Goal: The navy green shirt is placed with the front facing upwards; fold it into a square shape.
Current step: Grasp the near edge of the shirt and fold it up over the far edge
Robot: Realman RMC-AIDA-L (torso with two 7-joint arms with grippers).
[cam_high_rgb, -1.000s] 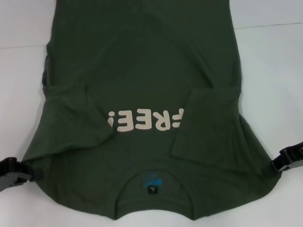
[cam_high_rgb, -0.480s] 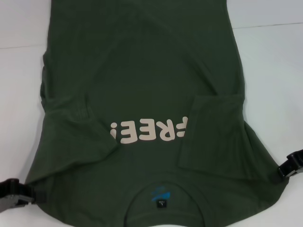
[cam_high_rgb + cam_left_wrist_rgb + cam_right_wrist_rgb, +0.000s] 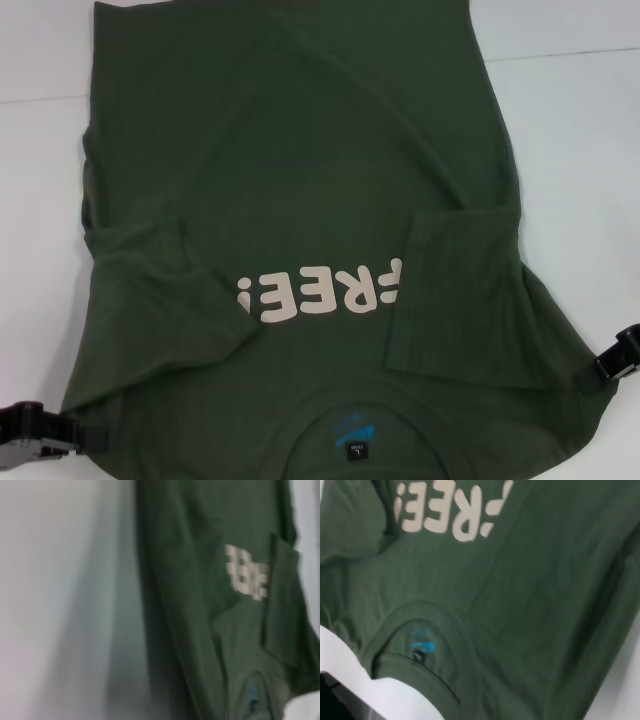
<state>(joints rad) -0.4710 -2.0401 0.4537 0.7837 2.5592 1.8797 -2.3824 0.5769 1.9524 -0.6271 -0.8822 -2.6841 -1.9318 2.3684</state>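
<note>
Olive-green cotton T-shirt [image 3: 300, 200] with cream "FREE!" lettering [image 3: 320, 292] lies front up on my white table [image 3: 570, 130], collar nearest the robot and body running away from it. Both short sleeves are already turned in over the chest, one on each side of the lettering, so I judge the side folds done and the lengthwise fold as what remains.

My left gripper [image 3: 75, 440] sits at the shoulder corner on its side, fingers closed down on the cloth as far as I can make out from the head view. My right gripper [image 3: 600, 365] is at the opposite shoulder corner, and it too looks pinched onto the fabric edge. Holding both corners keeps the collar end taut and level, which I'd want before carrying it over toward the hem.

In the right wrist view the collar [image 3: 420, 645] shows its blue print and black label inside. The left wrist view is smeared, so I read little from it.
</note>
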